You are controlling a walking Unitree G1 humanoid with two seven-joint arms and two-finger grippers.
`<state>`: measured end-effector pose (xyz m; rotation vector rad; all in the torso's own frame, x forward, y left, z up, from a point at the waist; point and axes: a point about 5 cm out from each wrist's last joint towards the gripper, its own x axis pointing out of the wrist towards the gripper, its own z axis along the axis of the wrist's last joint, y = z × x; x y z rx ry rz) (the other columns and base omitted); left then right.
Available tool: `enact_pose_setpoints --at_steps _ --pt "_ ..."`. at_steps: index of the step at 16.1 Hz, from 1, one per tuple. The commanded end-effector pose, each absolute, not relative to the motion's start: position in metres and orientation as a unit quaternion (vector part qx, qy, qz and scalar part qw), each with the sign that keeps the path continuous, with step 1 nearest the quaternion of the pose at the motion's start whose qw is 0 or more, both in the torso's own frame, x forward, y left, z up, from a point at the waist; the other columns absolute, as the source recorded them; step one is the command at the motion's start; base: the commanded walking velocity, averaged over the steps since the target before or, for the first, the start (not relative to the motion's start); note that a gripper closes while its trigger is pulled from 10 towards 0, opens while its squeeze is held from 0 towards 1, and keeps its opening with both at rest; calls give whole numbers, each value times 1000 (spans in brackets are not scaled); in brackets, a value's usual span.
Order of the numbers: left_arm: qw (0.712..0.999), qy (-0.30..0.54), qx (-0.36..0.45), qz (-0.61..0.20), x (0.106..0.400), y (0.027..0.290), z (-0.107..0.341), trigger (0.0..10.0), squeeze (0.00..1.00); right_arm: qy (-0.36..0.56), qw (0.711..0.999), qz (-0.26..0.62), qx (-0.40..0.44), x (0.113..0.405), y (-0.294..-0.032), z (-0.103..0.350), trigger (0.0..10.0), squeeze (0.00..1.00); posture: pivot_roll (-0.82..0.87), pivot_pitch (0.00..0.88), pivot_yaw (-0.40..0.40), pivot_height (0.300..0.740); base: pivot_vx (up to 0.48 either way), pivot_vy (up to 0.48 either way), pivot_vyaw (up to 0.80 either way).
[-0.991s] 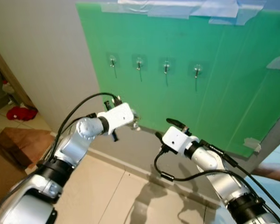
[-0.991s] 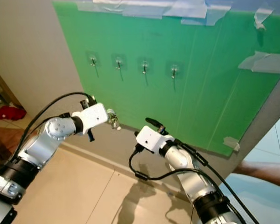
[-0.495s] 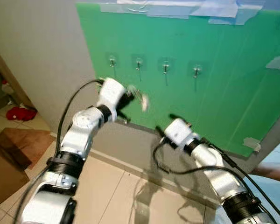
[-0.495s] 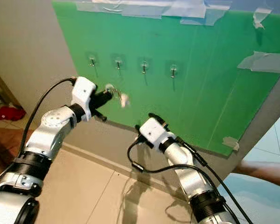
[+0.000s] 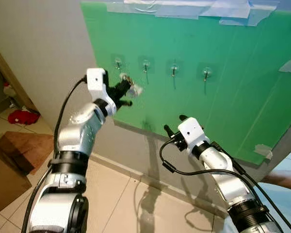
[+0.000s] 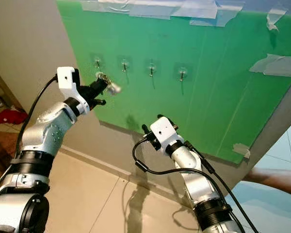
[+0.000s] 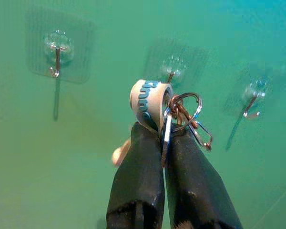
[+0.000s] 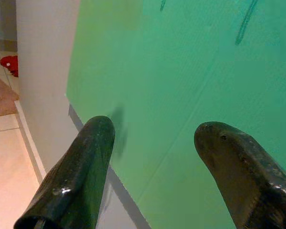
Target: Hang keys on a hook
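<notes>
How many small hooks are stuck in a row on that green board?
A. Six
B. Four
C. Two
B. Four clear stick-on hooks sit in a row on the green board, and the left claw, shut on the bunch of keys with a white tag, is raised close to the two left-hand ones.

Matt green board [image 5: 233,97], shiny metal hooks [image 7: 57,52] on clear plastic pads, glossy black tool fingers [image 7: 138,176], metal key ring [image 7: 186,112]

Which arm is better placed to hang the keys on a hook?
Left. The left pincer already grips the keys close to the hooks; the right pincer is open, lower on the green board.
</notes>
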<state>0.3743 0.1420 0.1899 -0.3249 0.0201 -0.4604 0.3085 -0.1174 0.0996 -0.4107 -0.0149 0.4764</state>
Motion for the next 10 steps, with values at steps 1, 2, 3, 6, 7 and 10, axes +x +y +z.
enact_pose_setpoints --at_steps 1,2,3,6,7,10 --pt "961 9 -180 -212 377 147 199 0 0 -17 953 233 -194 309 -116 106 10000 0 -88 0 92 740 0 0 0" --pt "962 23 -174 -208 378 148 196 0 0 -15 953 233 -192 309 -115 105 10000 0 -88 0 92 740 0 0 0" --pt "967 41 -141 -210 377 147 190 0 0 -15 953 233 -192 309 -115 105 10000 0 -86 0 91 740 0 0 0" --pt "942 127 52 -307 364 109 159 0 0 -8 951 239 -195 308 -113 102 10000 0 -79 0 83 740 0 0 0" --pt "951 87 27 -296 369 106 176 0 0 -8 950 241 -198 308 -112 102 10000 0 -81 0 85 740 0 0 0" --pt "973 39 6 -228 383 135 201 0 0 -7 950 240 -198 308 -111 101 10000 0 -84 0 88 740 0 0 0"
